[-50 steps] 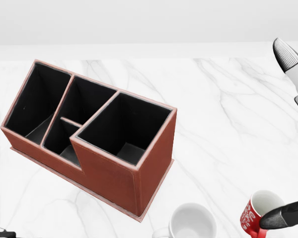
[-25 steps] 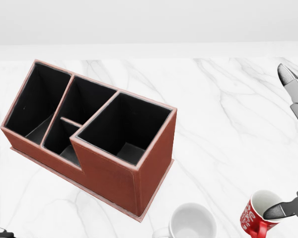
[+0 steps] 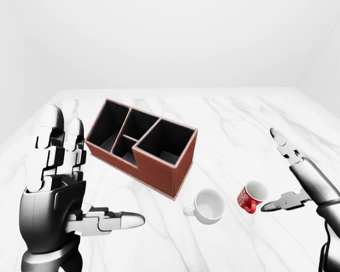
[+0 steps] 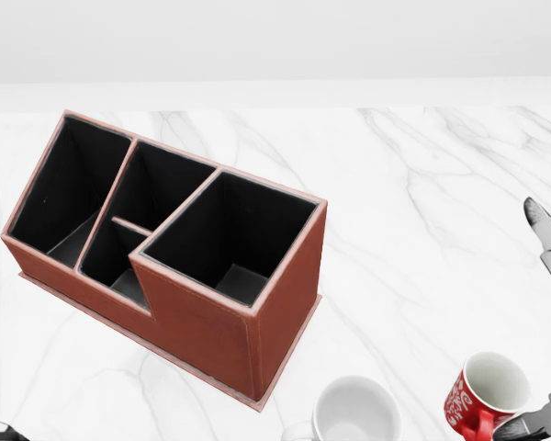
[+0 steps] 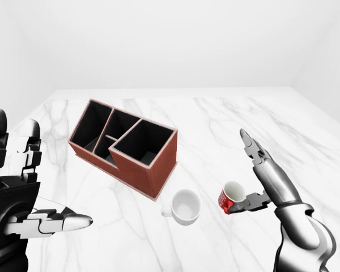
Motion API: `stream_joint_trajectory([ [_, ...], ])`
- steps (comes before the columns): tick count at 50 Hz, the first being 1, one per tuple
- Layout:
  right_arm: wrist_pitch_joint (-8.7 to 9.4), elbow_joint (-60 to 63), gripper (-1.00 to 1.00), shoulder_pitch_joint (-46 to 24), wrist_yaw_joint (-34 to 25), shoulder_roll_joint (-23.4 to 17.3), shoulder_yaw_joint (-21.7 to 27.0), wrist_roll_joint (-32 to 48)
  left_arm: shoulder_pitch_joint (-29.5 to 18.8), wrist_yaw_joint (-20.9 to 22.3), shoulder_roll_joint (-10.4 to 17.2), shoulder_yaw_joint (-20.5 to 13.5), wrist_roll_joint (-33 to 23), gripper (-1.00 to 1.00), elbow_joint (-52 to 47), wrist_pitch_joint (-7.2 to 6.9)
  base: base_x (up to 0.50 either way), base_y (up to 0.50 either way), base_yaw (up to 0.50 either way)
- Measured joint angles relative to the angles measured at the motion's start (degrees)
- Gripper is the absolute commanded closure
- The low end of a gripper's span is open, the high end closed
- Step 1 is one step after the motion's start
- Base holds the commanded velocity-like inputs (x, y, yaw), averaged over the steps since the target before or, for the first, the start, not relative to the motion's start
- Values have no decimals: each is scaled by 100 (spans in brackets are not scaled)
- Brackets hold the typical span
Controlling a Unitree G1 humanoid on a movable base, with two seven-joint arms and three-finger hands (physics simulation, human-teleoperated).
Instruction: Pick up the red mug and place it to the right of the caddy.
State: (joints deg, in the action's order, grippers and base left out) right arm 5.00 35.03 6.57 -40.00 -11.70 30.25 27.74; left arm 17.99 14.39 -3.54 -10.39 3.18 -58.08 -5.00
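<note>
Right hand spread wide, thumb tip close to the red mug without grasping; left hand released, empty; white marble table, white walls

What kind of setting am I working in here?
Probably a bare simulated tabletop scene rather than a real room: a white marble counter under plain white walls, holding only a caddy, a white mug and a red mug.
</note>
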Motion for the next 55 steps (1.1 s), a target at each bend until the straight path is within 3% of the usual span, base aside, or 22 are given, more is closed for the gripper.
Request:
stream_joint_trajectory([
  [14,0,-760,-100,155,0,42,46,214,11,14,-9,4,1,-100,-25,0,0,0,0],
  [55,0,-2670,-100,-211,0,-711,-62,973,-2,67,-36,-97,57,-100,-126,0,0,0,0],
])
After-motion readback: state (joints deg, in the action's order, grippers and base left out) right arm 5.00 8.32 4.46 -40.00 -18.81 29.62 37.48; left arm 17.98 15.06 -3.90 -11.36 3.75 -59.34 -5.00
